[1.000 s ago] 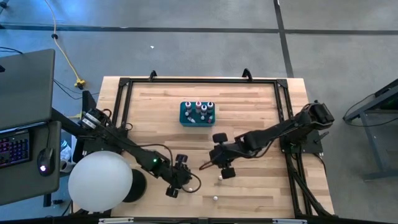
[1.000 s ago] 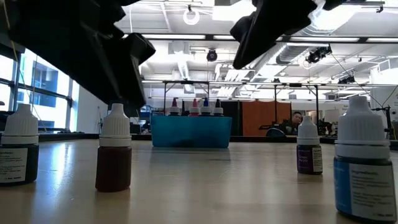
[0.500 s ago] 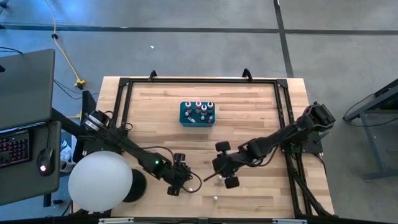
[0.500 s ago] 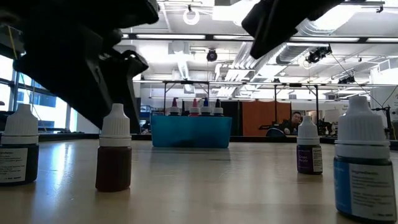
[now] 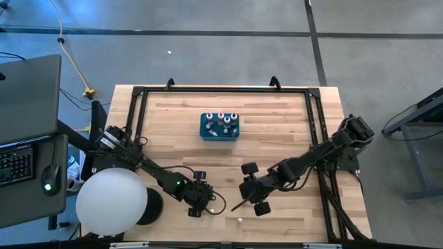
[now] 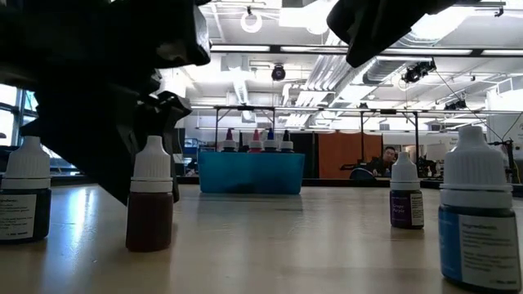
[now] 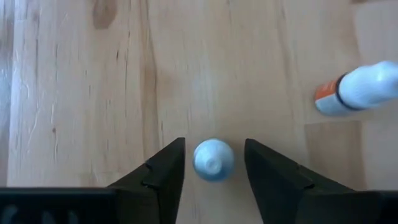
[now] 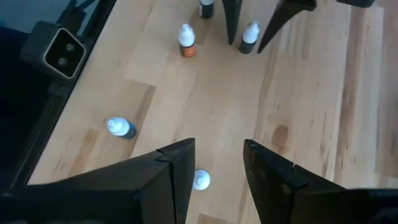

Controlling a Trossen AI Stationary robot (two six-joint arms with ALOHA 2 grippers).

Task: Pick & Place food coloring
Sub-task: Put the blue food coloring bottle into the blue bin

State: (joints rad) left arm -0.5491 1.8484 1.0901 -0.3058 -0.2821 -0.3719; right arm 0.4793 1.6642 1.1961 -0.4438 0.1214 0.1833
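Left hand (image 7: 214,180) fingers apart, straddling a white-capped food coloring bottle (image 7: 213,158), no contact.
Right hand (image 8: 217,165) open over another bottle (image 8: 200,180) near the worktop (image 5: 277,117) front edge; teal box (image 5: 220,127) well clear, far side.

Teal box (image 5: 220,128), a bottle holder

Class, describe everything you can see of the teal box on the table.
The teal box is a small rectangular holder, looking like plastic, standing flat on the wooden table toward its far side. Several white-capped bottles stand upright in it, necks above the rim. Neither arm is near it, and nothing else touches it.
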